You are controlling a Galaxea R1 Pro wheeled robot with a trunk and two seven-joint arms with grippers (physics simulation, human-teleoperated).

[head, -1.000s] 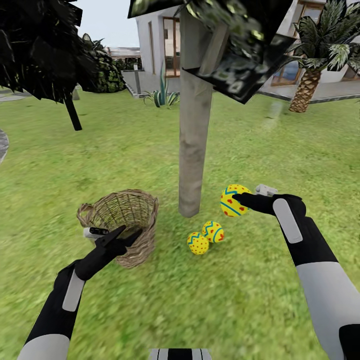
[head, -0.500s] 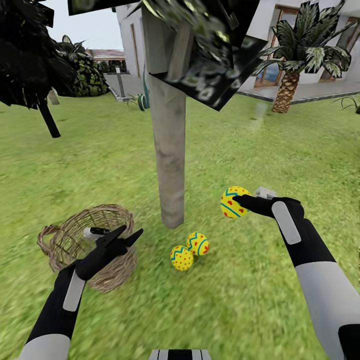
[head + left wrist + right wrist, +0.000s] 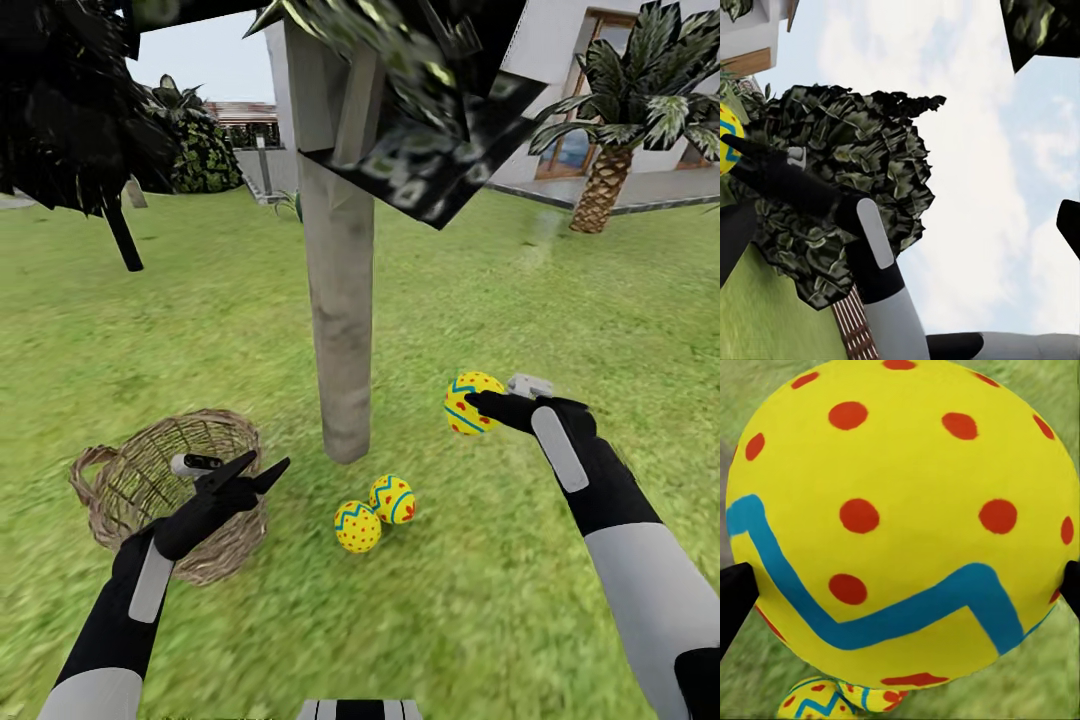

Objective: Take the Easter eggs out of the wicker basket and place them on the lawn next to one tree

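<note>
One yellow Easter egg (image 3: 468, 403) with a blue zigzag and red dots hangs above the lawn (image 3: 480, 600), with my right gripper (image 3: 480, 404) shut on it, to the right of the tree (image 3: 340, 330) and its pale trunk. In the right wrist view that egg (image 3: 900, 510) sits between the black fingertips (image 3: 735, 600). Two more eggs (image 3: 358, 527) (image 3: 392, 498) lie touching on the grass just in front of the trunk's base. The wicker basket (image 3: 215, 555) stands left of the trunk, its visible inside bare weave. My left gripper (image 3: 268, 462) hovers open over the basket's right rim.
A black-trunked dark tree (image 3: 120, 235) stands at the far left, a palm (image 3: 605, 190) at the far right before the white house (image 3: 560, 40). The tree's low angular foliage (image 3: 410, 90) hangs overhead. In the left wrist view a bush (image 3: 847, 172) and fence (image 3: 859, 334) stand behind my right arm.
The camera has swung, so the basket, trunk and lying eggs now sit farther left in the picture. Both arms keep their pose and the right gripper still holds its egg.
</note>
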